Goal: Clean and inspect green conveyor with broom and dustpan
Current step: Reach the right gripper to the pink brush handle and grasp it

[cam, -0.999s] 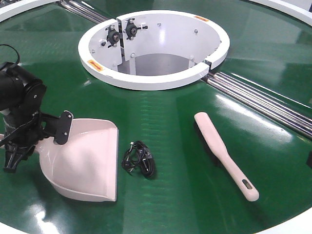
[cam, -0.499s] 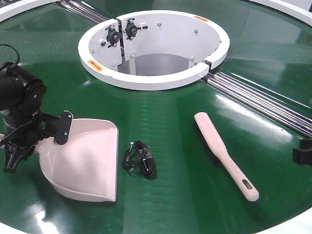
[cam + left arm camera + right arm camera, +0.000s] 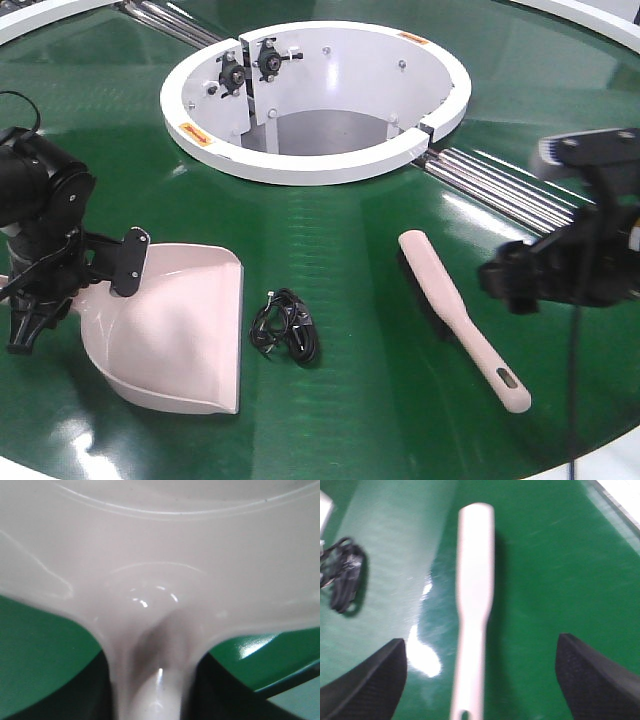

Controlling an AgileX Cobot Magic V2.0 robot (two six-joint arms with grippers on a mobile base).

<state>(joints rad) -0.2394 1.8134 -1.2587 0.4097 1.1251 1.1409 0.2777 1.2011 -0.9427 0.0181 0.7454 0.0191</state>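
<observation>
On the green conveyor (image 3: pixel 340 250), in the front view, the dustpan (image 3: pixel 185 330) is seen at the near left, its flat lip turned toward a black cable bundle (image 3: pixel 287 328) just beside it. Its handle end is covered by the left gripper (image 3: pixel 105 285). The broom (image 3: pixel 455 310) is laid at the right, apart from both, with its dark bristles underneath and its slotted end nearest. The right gripper (image 3: pixel 530 280) is caught blurred just right of the broom's handle, and nothing is held by it.

From the left wrist, the frame is filled by the dustpan (image 3: pixel 160 555). Its handle is run between 2 dark fingers that appear pressed against either side, so it is judged to be gripped.

From the right wrist, the broom (image 3: pixel 475 580) is framed lengthwise inside the right gripper (image 3: pixel 480 642), whose 2 fingers (image 3: pixel 370 680) are spread wide and clear of it.

The step in hand is judged to be the pick-up of the broom. It would be done best if the gripper were lowered centred over the slim handle. The fingers should be closed only once both pads are level with its sides, so that the brush is not nudged across the glossy belt.
</observation>
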